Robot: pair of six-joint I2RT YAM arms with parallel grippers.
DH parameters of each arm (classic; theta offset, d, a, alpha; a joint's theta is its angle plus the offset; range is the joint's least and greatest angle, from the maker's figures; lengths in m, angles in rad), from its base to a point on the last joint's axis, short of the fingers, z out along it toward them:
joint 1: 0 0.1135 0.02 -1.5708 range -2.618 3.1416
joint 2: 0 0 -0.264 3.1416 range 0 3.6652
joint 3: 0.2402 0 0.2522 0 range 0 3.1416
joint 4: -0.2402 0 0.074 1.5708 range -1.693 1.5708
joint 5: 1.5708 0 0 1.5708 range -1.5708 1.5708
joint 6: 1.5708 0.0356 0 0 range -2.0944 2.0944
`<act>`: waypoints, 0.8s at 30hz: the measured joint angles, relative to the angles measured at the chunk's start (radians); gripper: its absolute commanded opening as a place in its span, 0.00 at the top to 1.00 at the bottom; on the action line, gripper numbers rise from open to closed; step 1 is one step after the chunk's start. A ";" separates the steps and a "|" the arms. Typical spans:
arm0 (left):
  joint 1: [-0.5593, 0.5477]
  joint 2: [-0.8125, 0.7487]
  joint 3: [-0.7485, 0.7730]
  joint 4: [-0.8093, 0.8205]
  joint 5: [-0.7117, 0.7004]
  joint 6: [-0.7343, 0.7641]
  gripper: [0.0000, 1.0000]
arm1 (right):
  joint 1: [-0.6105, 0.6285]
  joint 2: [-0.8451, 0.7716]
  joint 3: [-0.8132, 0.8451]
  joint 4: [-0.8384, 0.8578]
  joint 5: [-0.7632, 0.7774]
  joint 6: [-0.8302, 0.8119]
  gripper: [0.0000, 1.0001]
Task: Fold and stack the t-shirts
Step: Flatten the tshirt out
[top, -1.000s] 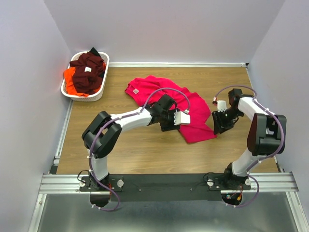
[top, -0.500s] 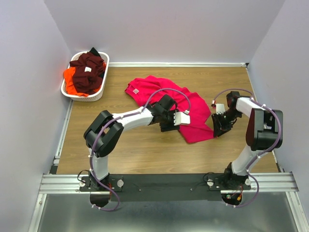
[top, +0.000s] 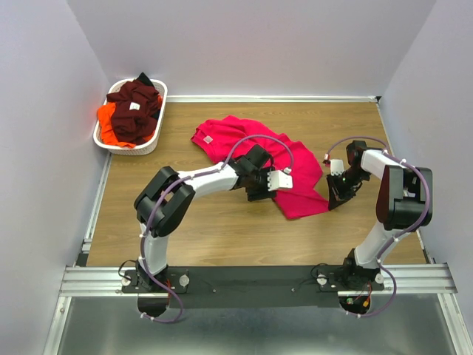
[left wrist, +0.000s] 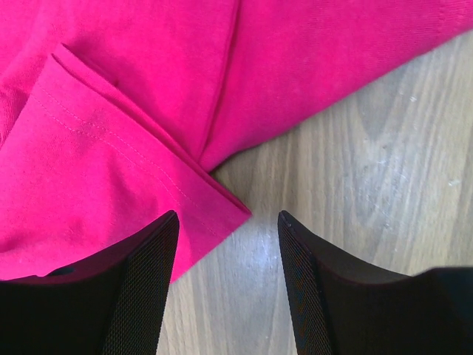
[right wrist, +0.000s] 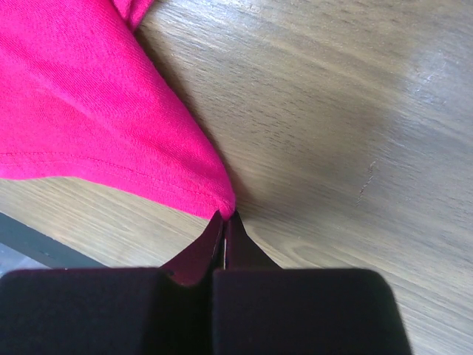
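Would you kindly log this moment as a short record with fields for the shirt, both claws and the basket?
On table: pink-red t-shirt, crumpled, not folded, lying on the wooden table
Left arm: left claw open, low over a sleeve hem corner
Right arm: right claw shut on the shirt's edge corner
Basket: white basket, far left, holding a maroon t-shirt and an orange t-shirt
Stack: none started

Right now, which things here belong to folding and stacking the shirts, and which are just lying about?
Part of the job: pink-red t-shirt on the wooden table; maroon t-shirt and orange t-shirt in the white basket; left gripper, open over a hemmed edge; right gripper, shut on the pink-red t-shirt's corner.
Just there: white basket; wooden table.
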 measured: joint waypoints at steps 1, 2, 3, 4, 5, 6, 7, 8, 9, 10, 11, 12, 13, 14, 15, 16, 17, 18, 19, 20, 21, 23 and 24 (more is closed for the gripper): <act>0.000 0.006 0.005 0.001 -0.003 -0.003 0.36 | 0.000 0.000 0.000 0.000 0.000 0.000 1.00; 0.000 0.011 0.008 0.000 -0.005 -0.005 0.36 | 0.000 0.000 0.000 0.000 0.000 0.000 1.00; 0.000 0.014 0.012 0.000 -0.009 -0.007 0.36 | 0.000 -0.001 0.000 0.000 0.000 0.000 0.99; 0.000 0.020 0.015 0.001 -0.011 -0.008 0.36 | 0.000 -0.001 0.000 0.000 0.000 0.000 1.00; 0.000 0.025 0.018 0.001 -0.014 -0.010 0.36 | 0.000 -0.001 0.000 0.000 0.000 0.000 1.00; 0.000 0.029 0.021 0.001 -0.017 -0.011 0.36 | 0.000 -0.001 0.000 0.000 0.000 0.000 0.99; 0.000 0.038 0.027 0.001 -0.021 -0.011 0.36 | 0.000 -0.001 0.000 0.000 0.000 0.000 1.00; 0.000 0.045 0.032 0.001 -0.026 -0.012 0.37 | 0.000 -0.001 0.000 0.000 0.000 0.000 1.00; 0.000 0.050 0.035 0.000 -0.028 -0.013 0.38 | 0.000 -0.001 0.000 0.000 0.000 0.000 1.00; 0.000 0.053 0.040 0.000 -0.034 -0.013 0.39 | 0.000 -0.002 0.000 0.000 0.000 0.000 1.00; 0.000 0.057 0.045 0.001 -0.035 -0.015 0.43 | 0.000 -0.002 0.000 0.000 0.000 0.000 0.99; 0.000 0.060 0.047 0.002 -0.036 -0.015 0.46 | 0.000 -0.003 0.000 0.001 0.000 0.000 1.00; 0.000 0.062 0.048 0.002 -0.037 -0.018 0.51 | 0.000 -0.003 0.000 0.002 0.000 0.000 0.99; 0.000 0.063 0.048 0.002 -0.038 -0.019 0.61 | 0.000 -0.003 0.000 0.002 0.000 0.000 0.99; 0.000 0.064 0.048 0.002 -0.040 -0.022 0.66 | 0.000 -0.003 0.000 0.003 0.000 0.000 0.99; 0.000 0.066 0.048 0.001 -0.042 -0.021 0.71 | 0.000 -0.005 0.000 0.003 0.000 -0.001 0.99; 0.000 0.068 0.050 -0.001 -0.043 -0.020 0.78 | 0.000 -0.007 0.000 0.003 0.000 0.000 1.00; 0.000 0.069 0.053 -0.004 -0.045 -0.021 0.80 | 0.000 -0.011 0.000 0.004 0.000 -0.001 1.00; 0.000 0.069 0.055 -0.009 -0.049 -0.019 0.85 | 0.000 -0.014 0.000 0.003 0.000 -0.001 0.99; 0.001 0.069 0.055 -0.018 -0.050 -0.019 0.88 | 0.000 -0.019 0.004 0.002 0.000 -0.001 0.99; 0.002 0.068 0.056 -0.027 -0.051 -0.019 0.98 | 0.000 -0.025 0.011 0.002 0.000 -0.001 0.99; 0.010 0.061 0.056 -0.051 -0.053 -0.019 1.00 | 0.000 -0.038 0.034 -0.005 0.000 -0.001 0.99; 0.013 0.057 0.056 -0.064 -0.053 -0.020 1.00 | 0.000 -0.047 0.050 -0.007 0.001 -0.001 0.99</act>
